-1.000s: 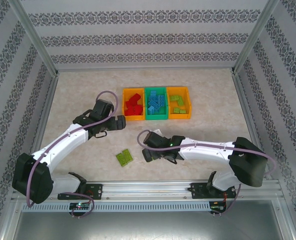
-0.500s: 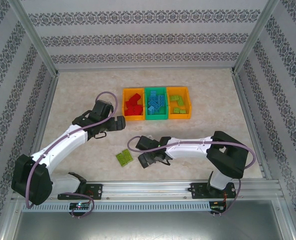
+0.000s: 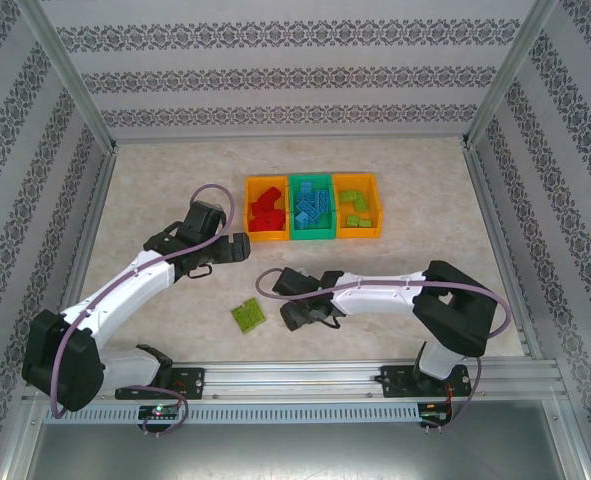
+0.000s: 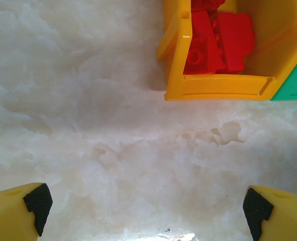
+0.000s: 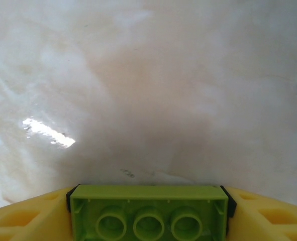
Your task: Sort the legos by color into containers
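While the pale marbled table top [image 3: 415,200] lay unchanged, the white right arm [image 3: 395,292] had moved most over the last second. Its dark elbow had folded in from the far right and its wrist had pushed further left across the near part of the table. The white left arm [image 3: 125,290] had hardly stirred and hung just short of the row of bins. That row stood as before: the orange plastic bin of red bricks [image 3: 267,237] on the left, the green plastic bin of blue bricks [image 3: 312,236] in the middle, and the orange plastic bin of lime bricks [image 3: 358,234] on the right, all touching side by side. The left gripper [image 4: 145,208] was spread wide over bare table, holding nothing. The right gripper [image 5: 148,208] had drawn its yellow fingers in, and in the right wrist view they pinched a lime green rectangular studded brick [image 5: 148,193] by its two ends, hollow underside toward the camera, low over the table. Another small lime green piece [image 3: 247,314] lay loose on the table just left of that gripper. By my judgement the grasp was just made, so a lift and a carry to the right-hand orange bin remained, with the loose piece to follow.
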Robot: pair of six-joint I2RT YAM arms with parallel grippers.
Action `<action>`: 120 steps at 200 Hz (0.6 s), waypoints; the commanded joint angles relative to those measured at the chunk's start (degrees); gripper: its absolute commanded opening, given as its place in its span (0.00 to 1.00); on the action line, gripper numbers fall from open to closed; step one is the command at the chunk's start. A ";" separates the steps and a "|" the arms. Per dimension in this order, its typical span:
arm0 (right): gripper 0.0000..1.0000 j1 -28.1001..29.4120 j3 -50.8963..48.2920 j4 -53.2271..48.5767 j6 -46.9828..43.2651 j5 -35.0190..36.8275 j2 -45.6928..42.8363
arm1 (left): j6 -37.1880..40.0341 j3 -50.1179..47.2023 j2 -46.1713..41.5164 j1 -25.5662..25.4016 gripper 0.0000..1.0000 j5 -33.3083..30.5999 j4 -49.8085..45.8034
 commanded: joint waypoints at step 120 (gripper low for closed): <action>0.67 -33.20 2.98 -2.92 -10.22 1.05 -14.33 | -0.92 -1.95 -0.74 0.77 0.99 1.17 -0.57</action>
